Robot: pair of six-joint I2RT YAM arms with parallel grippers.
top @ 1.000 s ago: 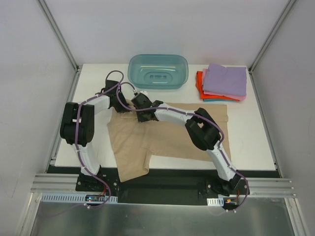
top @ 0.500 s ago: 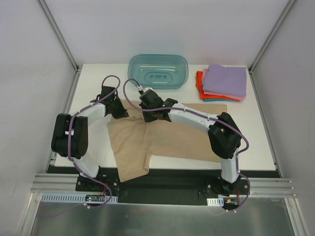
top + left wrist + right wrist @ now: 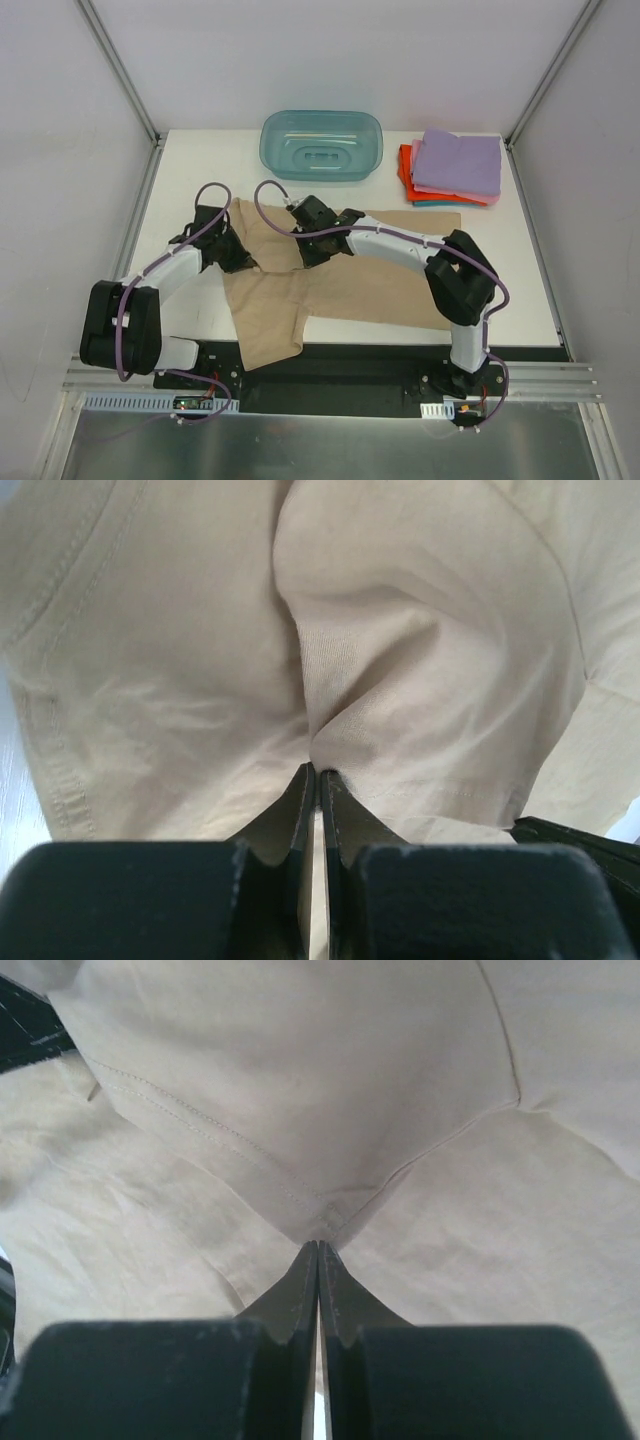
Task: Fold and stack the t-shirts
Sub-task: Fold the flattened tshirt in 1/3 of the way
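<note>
— What has changed?
— Both arms have drawn back toward the near edge. The left gripper point(image 3: 318, 772) and the right gripper point(image 3: 317, 1245), each clamped on the tan t-shirt point(image 3: 380, 285), have carried its far left edge inward.
— Meaning?
— Probably a first fold is underway. The shirt lies across the middle of the table point(image 3: 520, 300), with the folded stack point(image 3: 455, 165) at far right.

White table point(image 3: 520, 290), matte, rectangular. Plain white panels close it in: far wall point(image 3: 330, 50), left wall point(image 3: 60, 150), right wall point(image 3: 600, 200). Grey metal posts point(image 3: 115, 65) slant up from both far corners. Aluminium rail point(image 3: 560, 378) along the near edge; brushed metal sheet point(image 3: 330, 445) nearer still. Light even, shadows soft.
</note>
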